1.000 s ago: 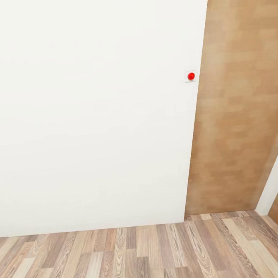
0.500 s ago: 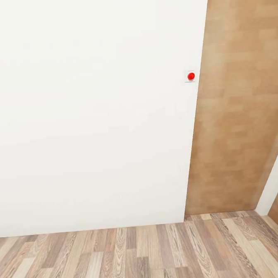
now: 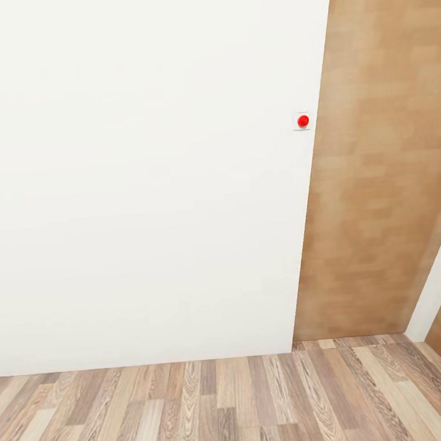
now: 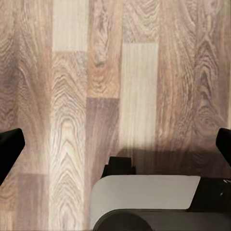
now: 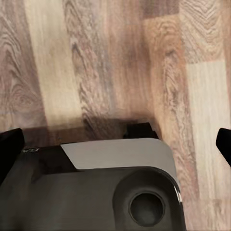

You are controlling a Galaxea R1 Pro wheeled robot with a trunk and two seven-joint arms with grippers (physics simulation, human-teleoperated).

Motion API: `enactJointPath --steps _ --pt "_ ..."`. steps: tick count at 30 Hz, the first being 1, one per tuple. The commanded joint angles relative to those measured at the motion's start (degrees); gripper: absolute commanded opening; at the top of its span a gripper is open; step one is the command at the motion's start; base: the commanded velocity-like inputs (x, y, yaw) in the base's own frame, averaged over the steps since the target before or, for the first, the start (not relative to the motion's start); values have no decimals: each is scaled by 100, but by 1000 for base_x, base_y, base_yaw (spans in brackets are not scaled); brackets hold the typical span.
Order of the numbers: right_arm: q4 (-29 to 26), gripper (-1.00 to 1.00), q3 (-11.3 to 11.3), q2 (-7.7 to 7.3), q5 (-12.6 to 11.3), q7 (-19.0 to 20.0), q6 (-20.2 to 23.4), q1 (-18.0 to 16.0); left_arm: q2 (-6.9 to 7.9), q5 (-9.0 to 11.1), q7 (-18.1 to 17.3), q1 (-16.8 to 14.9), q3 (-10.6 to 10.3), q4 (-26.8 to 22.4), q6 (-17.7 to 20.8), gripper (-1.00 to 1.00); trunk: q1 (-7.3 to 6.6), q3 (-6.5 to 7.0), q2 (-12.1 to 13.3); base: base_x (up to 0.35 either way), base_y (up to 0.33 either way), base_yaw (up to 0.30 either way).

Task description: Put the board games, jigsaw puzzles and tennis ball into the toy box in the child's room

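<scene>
Pointed both claws down at the plank floor (image 4: 134, 72), left gripper (image 4: 115, 149) and right gripper (image 5: 115, 144) spread wide and empty. Faced, farther off, a white wall (image 3: 146, 186), a red button (image 3: 303, 120), a wooden door (image 3: 375, 170). Saw no toys, so couldn't judge direction or nearer arm.

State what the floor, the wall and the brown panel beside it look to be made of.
Floor: wood-look planks, matt, with visible grain and staggered joints; could be laminate.
Wall: smooth white, like painted plaster, with no texture.
Brown panel: light wood veneer look, with faint blocky grain; possibly a door.
Red button: glossy, likely plastic.
</scene>
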Motion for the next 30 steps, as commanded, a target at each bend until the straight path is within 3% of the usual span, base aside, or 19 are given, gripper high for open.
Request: enactJointPath --steps 1,6,16,30 --pt "-24 100 -13 3 -67 -5 38 -57 -2 7 59 -51 5 -15 -16 100 0 -7 -3 0 0 0" --pt "-163 100 -22 24 -126 -182 331 -469 5 12 274 -466 5 -74 30 100 0 -7 -3 0 0 0" --pt "-243 100 -48 93 -144 -787 538 -1253 -10 23 335 -1242 12 -89 267 100 0 -7 -3 0 0 0" --pt "-250 100 -41 106 -138 -853 527 -1433 3 29 315 -1433 27 -109 300 100 0 -7 -3 0 0 0"
